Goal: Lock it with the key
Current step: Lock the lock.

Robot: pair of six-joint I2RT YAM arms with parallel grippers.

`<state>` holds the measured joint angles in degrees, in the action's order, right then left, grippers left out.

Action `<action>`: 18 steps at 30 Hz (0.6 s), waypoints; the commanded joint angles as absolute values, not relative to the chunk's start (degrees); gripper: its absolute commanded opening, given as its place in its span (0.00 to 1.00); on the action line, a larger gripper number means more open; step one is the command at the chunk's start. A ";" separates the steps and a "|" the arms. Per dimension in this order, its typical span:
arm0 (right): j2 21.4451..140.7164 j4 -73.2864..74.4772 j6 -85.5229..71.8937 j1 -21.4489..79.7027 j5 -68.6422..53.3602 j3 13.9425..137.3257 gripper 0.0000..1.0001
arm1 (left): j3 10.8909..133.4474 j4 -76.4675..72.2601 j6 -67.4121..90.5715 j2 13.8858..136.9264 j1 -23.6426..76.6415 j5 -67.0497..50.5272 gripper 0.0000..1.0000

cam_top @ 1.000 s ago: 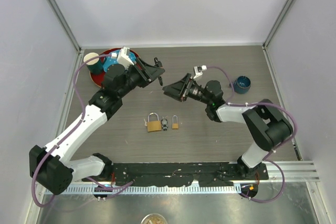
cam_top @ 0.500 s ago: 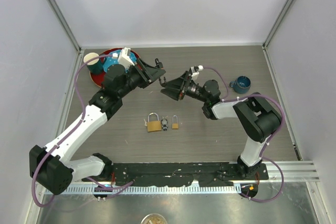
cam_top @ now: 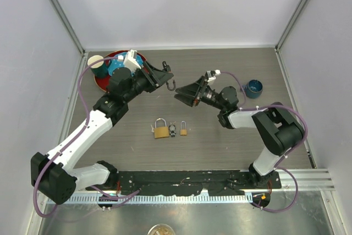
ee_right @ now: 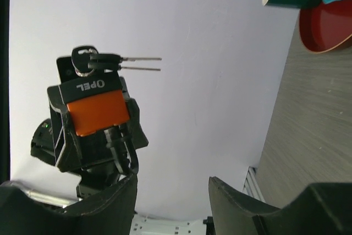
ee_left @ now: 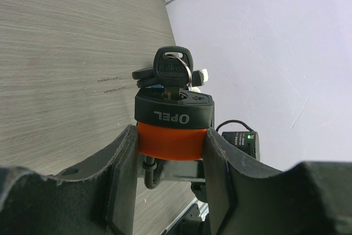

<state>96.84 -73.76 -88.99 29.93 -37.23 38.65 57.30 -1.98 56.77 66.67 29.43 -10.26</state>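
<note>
Above the tabletop (cam_top: pixel 231 136), the left gripper (cam_top: pixel 163 75) clamps its jaws on the orange padlock (ee_left: pixel 171 133), presenting the key (ee_left: pixel 174 69) seated in its keyhole. Facing that padlock, near but apart, the right gripper (ee_right: pixel 171 185) hangs with jaws spread and empty, likely so it can pinch and turn the shackle.

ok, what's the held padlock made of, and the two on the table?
Held padlock: matte orange and black shell with moulded lettering, likely a plastic cover; its core is hidden. Key: black head, likely plastic, on a shiny metal ring. Larger table padlock and smaller one: yellow-gold bodies, probably brass, with silvery shackles.
</note>
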 commanded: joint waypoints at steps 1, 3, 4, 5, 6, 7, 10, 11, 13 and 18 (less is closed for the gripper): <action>92.64 -95.62 -87.71 25.68 -36.92 34.11 0.60 | 58.71 -7.21 56.34 64.25 29.00 -10.37 0.00; 91.59 -95.71 -88.24 22.87 -37.53 32.61 0.61 | 58.71 -7.21 56.34 64.07 29.00 -10.37 0.00; 91.15 -95.71 -88.24 22.42 -37.79 32.43 0.61 | 58.62 -7.21 56.51 63.99 29.00 -10.46 0.00; 90.71 -95.71 -88.33 22.15 -37.88 32.43 0.63 | 58.54 -7.21 56.69 64.07 29.00 -10.55 0.00; 90.44 -95.63 -88.24 21.97 -38.49 33.21 0.63 | 58.45 -7.29 56.78 64.07 29.00 -10.81 0.00; 90.53 -95.63 -88.59 22.15 -38.84 33.92 0.64 | 58.36 -7.21 56.78 64.07 29.00 -10.81 0.00; 91.23 -95.62 -89.56 22.76 -39.46 36.20 0.66 | 58.10 -7.38 57.13 64.25 28.92 -11.07 0.00; 91.67 -95.71 -89.73 23.02 -39.72 36.99 0.68 | 58.01 -7.64 57.39 64.25 29.00 -11.07 0.00; 92.63 -95.71 -91.13 23.90 -39.99 39.45 0.68 | 57.66 -7.91 57.57 64.34 28.92 -11.16 0.00; 96.76 -95.62 -92.55 27.15 -39.20 43.94 0.69 | 57.39 -8.87 58.18 64.86 29.00 -11.51 0.00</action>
<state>94.63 -74.26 -91.11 24.67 -39.09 40.14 57.06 -2.44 57.06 66.46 29.23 -10.55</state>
